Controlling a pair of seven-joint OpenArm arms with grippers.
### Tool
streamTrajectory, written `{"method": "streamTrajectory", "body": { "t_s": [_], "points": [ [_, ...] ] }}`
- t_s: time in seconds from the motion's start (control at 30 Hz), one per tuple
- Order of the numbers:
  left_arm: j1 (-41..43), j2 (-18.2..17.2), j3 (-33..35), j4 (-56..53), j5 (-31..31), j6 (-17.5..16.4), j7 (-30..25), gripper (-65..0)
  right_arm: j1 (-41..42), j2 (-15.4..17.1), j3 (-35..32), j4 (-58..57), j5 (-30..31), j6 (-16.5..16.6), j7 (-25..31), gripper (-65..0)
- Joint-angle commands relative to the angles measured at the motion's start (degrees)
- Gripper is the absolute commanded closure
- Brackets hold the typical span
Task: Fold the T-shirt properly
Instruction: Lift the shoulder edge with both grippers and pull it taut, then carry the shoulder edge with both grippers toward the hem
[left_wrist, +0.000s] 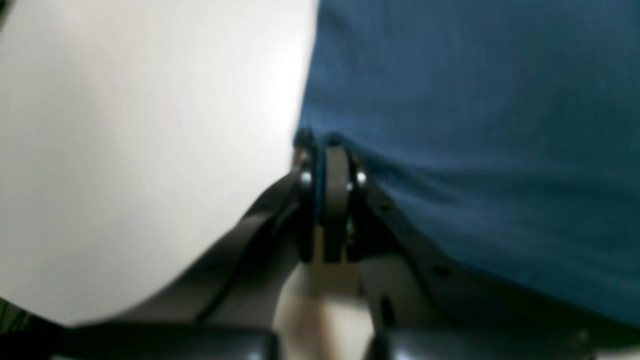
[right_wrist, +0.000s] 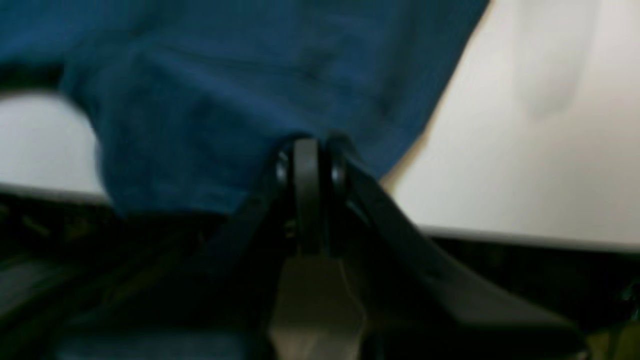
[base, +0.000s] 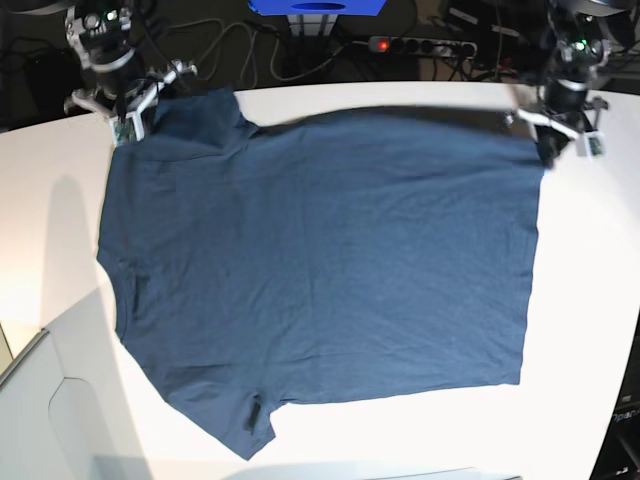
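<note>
The dark navy T-shirt lies on the white table with its far edge lifted by both grippers, with its sleeves and collar to the left and its hem to the right in the base view. My left gripper is shut on the far right hem corner. In the left wrist view the gripper pinches the T-shirt at its edge. My right gripper is shut on the far left sleeve. In the right wrist view the gripper grips the T-shirt near the table's edge.
Behind the table are a power strip with a red light, cables and a blue box. A white panel sits at the near left corner. The table's far edge runs close behind both grippers.
</note>
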Motion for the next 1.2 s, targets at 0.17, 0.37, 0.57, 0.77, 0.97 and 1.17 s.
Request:
{"method": "streamTrajectory", "body": {
  "t_s": [0.17,0.37,0.57,0.77,0.97,1.17],
  "points": [
    [-5.4,-0.2,-0.7,0.8,-0.2,-0.2,-0.5,0.0,10.2,0.5,-0.2,0.4,0.4,0.3,-5.9,0.0],
    [-11.8,-0.2,-0.9,-2.6,-0.2,-0.2,5.1,0.0,20.7,0.5,-0.4,-0.5,0.4,0.3,-10.0,0.0],
    [-16.0,-0.6,-0.7,-6.9,-0.2,-0.2,5.5,0.0,29.8,0.5,-0.4,-6.6,0.4,3.2,-10.5,0.0],
    [-20.4,-0.9,-0.7,-8.5,-0.2,-0.2,5.5,0.0,39.0,0.6,-0.4,-16.1,0.4,4.8,-10.0,0.0],
    [-24.2,-0.9,-0.6,-8.5,-0.2,-0.2,5.6,0.0,46.6,0.6,-0.4,-24.0,0.4,4.9,-9.9,0.0],
    [-26.9,-0.9,-0.5,-9.5,-0.2,-0.2,5.6,0.0,51.9,0.6,-0.5,-29.7,0.4,5.0,-9.8,0.0]
  ]
}}
